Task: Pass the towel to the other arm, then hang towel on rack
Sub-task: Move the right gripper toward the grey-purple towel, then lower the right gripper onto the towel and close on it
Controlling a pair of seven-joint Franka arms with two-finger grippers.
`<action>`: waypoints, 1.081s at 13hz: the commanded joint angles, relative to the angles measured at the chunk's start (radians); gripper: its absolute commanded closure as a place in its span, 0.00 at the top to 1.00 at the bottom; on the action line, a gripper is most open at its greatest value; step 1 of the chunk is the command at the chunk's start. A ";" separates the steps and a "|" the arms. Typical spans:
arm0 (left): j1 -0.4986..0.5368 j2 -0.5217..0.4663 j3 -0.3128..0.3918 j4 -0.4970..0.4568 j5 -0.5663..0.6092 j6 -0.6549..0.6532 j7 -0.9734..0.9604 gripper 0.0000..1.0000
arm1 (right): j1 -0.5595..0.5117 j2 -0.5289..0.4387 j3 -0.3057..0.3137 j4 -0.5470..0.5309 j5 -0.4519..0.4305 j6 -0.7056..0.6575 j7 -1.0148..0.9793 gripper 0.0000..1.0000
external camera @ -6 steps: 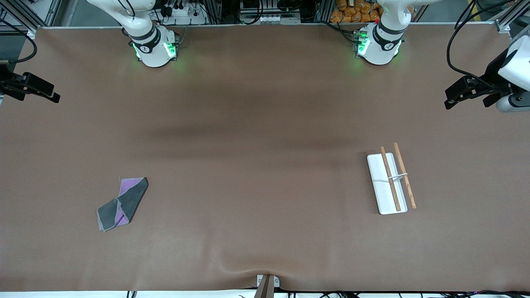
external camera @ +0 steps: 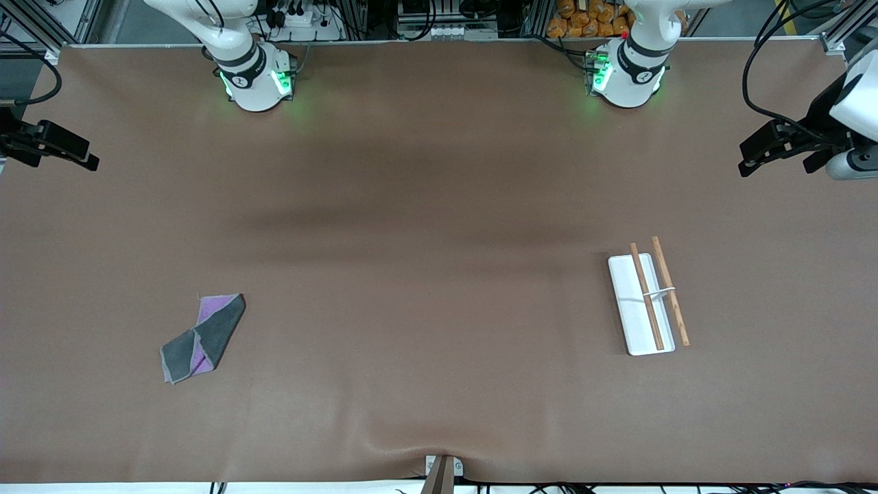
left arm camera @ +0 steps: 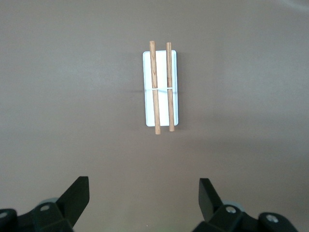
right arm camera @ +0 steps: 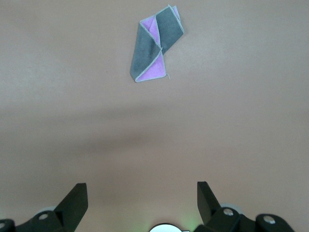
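Observation:
The towel lies folded flat on the table toward the right arm's end, dark grey with purple showing; it also shows in the right wrist view. The rack, a white tray with two brown rods, lies toward the left arm's end and shows in the left wrist view. My right gripper hangs open and empty in the air at the right arm's end of the table, away from the towel; in its own view it is. My left gripper hangs open and empty at the other end, away from the rack.
The brown table mat is bare between towel and rack. The two arm bases stand along the robots' side. A small metal bracket sits at the edge nearest the front camera.
My left gripper has hardly moved. The towel, the rack and the right gripper have not moved.

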 commanded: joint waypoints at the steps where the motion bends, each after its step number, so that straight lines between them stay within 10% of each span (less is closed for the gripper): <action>1: 0.005 -0.008 -0.001 0.017 0.001 -0.021 0.014 1.00 | -0.011 -0.002 0.005 -0.016 -0.021 0.010 0.015 1.00; 14: 0.001 -0.006 -0.015 -0.023 0.001 -0.013 0.017 1.00 | -0.008 0.617 0.003 0.142 -0.044 0.606 0.015 1.00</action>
